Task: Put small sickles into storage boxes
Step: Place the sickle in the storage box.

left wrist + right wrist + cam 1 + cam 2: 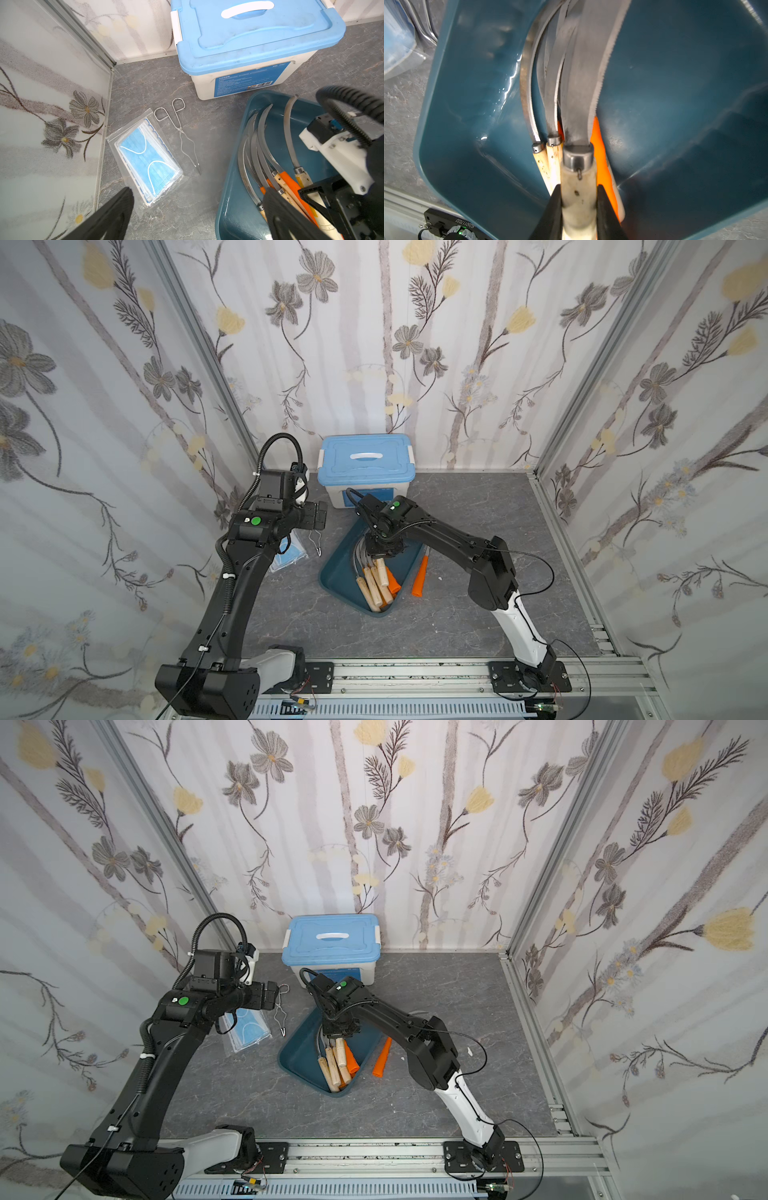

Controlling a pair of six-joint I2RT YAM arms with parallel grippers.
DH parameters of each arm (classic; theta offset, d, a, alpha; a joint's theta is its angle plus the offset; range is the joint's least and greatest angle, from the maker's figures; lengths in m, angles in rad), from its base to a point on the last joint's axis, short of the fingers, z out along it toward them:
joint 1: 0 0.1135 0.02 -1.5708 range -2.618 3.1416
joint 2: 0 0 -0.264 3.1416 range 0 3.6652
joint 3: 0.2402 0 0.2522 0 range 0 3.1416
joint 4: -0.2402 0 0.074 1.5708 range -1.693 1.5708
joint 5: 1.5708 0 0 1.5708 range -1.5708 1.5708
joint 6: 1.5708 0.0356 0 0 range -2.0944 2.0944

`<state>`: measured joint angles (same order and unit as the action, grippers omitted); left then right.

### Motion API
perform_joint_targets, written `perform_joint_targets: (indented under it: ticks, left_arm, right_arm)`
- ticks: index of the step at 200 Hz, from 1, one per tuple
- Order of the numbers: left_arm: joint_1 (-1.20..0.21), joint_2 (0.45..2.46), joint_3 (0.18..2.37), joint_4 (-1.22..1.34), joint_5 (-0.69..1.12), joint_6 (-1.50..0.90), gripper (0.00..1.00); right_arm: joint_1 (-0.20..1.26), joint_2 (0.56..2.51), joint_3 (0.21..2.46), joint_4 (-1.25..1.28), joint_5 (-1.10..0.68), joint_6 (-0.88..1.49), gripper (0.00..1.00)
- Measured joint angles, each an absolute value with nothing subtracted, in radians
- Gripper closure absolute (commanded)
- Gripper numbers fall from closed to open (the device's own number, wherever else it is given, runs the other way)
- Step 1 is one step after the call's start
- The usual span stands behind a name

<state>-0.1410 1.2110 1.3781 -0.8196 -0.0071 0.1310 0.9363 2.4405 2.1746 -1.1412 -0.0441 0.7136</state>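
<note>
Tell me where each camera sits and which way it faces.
Top views: above the robot's base, looking down over the table; left arm and right arm show.
Left wrist: looks down at masks, tongs, box, tray; open left gripper frames it.
Right wrist: just over the tray, looks along the sickle that the right gripper clamps.
Shared: both wrist views show tray and sickles.

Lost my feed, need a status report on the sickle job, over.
Right gripper shut on wooden-handled sickle, over teal tray. Left gripper open, empty. One orange-handled sickle on table beside tray.
</note>
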Motion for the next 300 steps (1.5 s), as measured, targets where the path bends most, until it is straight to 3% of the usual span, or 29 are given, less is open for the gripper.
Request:
perform_joint_targets:
  ticks: [161,237,300]
  left_arm:
    - [-0.141,1.219,1.382,-0.819,-0.006,0.131,0.00]
    - [-0.140,1.211,1.382,-0.820,-0.003,0.131,0.00]
    - [-0.141,1.209,1.382,-0.820,-0.003,0.131,0.00]
  right_arm:
    - [0.955,2.493,2.175,-1.155,-0.099,0.695,0.78]
    - [0.956,2.499,2.175,-1.156,-0.076,0.688,0.61]
    - [0.948,2.466,2.184,-1.159,-0.042,0.688,0.60]
